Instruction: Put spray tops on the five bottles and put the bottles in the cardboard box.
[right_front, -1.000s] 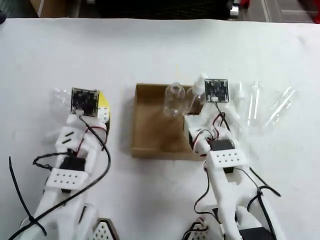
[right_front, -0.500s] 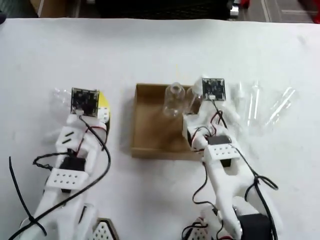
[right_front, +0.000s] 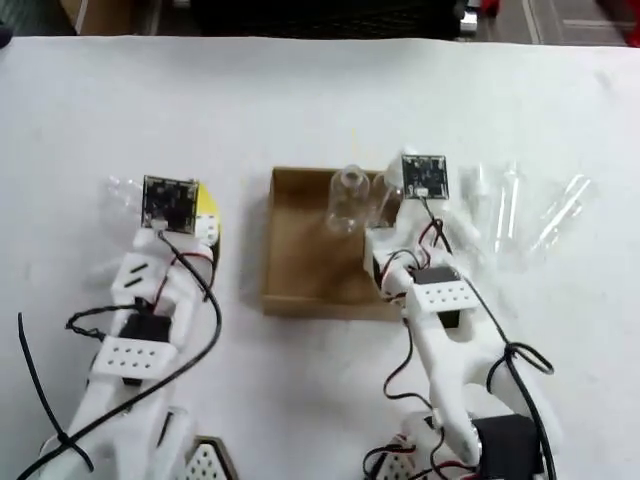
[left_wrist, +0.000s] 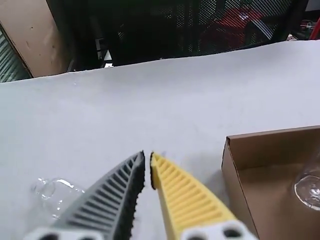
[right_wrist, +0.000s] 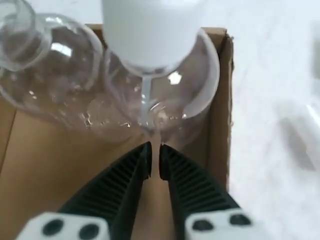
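Observation:
The cardboard box (right_front: 300, 270) lies open in the middle of the table. Two clear bottles stand in its far right corner. One bottle (right_wrist: 165, 95) carries a white spray top (right_wrist: 147, 25), and the other bottle (right_wrist: 45, 85) beside it has an open neck. My right gripper (right_wrist: 154, 150) is shut and empty, low inside the box just in front of the capped bottle. My left gripper (left_wrist: 147, 159) is also shut and empty, hanging over the table left of the box. Another clear bottle (left_wrist: 50, 192) lies on its side by the left gripper.
Several loose clear bottles and spray tops (right_front: 520, 210) lie on the white table right of the box. The box's right wall (right_wrist: 220, 100) is close beside my right gripper. The table's far edge (left_wrist: 165, 60) meets a dark background.
The right arm has shifted slightly left and further over the box. The left arm and the bottles have stayed where they were.

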